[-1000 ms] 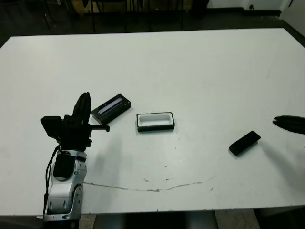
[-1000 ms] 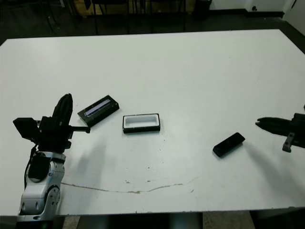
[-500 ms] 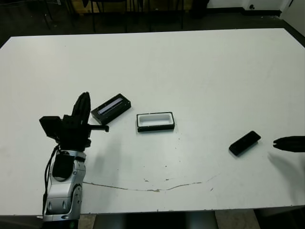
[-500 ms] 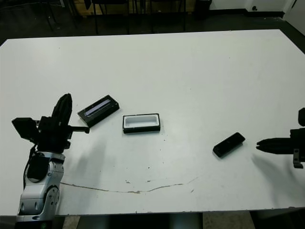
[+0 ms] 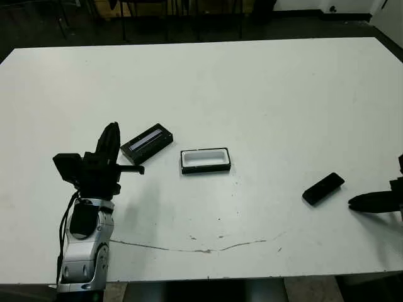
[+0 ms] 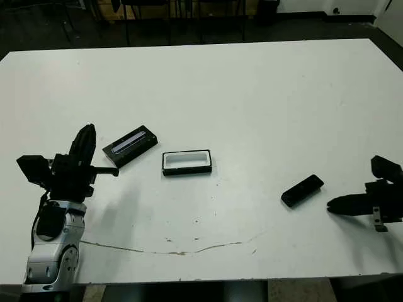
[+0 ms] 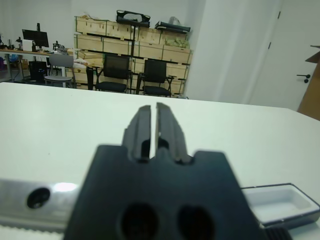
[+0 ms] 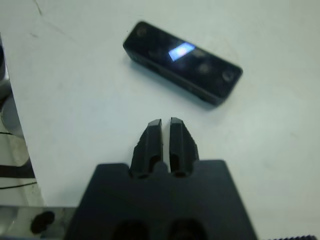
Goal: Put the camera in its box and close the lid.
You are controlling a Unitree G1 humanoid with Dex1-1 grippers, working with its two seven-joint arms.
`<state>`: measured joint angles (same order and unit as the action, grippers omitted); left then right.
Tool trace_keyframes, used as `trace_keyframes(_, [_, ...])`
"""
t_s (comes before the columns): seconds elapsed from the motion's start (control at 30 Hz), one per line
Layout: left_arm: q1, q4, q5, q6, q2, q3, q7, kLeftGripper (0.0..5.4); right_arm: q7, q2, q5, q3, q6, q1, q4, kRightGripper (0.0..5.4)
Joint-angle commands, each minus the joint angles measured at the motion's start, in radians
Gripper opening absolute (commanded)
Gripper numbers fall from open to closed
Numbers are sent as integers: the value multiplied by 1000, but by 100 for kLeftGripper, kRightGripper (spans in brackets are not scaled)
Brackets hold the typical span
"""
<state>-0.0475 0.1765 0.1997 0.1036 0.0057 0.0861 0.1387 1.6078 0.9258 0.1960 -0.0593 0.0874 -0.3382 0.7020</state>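
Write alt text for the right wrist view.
A slim black camera with a glossy bluish patch lies on the white table, just beyond the right gripper, whose two black fingers are shut and touch nothing.

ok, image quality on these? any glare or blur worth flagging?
Right wrist view: bright bluish glare patch on the camera, edges a little soft. Left wrist view: the left tool and the box look blurred, while the background room is sharper. Eye views: even light, soft shadows, no blown highlights.
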Motion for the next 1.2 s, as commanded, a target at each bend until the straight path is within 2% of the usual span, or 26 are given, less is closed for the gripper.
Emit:
trace_keyframes(0.03, [-16, -6, 3, -20, 3, 2, -6, 1, -18, -39, -28, -22, 5, 17, 20, 0])
trace_keyframes(0.23, [-14, -12, -7, -6, 3, -1, -6, 1, -82, -75, -53, -36, -12, 17, 51, 0])
trace_keyframes(0.33, [-14, -17, -19, 1, 4, -2, -10, 1, -99, -97, -58, -39, 28, 8, 85, 0])
trace_keyframes(0.43, [-16, -7, -10, -15, -2, -3, -16, 1, -97, -117, -63, -54, 0, -21, 109, 0])
trace_keyframes(0.57, [-18, -7, -2, -13, -3, -5, -12, 1, -115, -140, -74, -66, 22, -48, 119, 0])
trace_keyframes(0.77, [-20, -9, -9, -5, -4, -7, -17, 1, -142, -167, -99, -95, 7, -97, 135, 0])
trace_keyframes(0.93, [-22, -8, -14, -4, -9, -9, -26, 1, -132, -200, -81, -93, -7, -118, 145, 0])
trace_keyframes(1.03, [-23, -9, -16, -5, -8, -11, -27, 1, -141, -213, -98, -116, -39, -128, 100, 0])
trace_keyframes(1.1, [-24, -6, -18, -7, -8, -13, -28, 1, -155, -198, -88, -119, -89, -107, -26, 0])
trace_keyframes(1.2, [-24, -9, -24, 0, -7, -15, -31, 1, -177, -175, -48, -108, -201, -69, -254, 0])
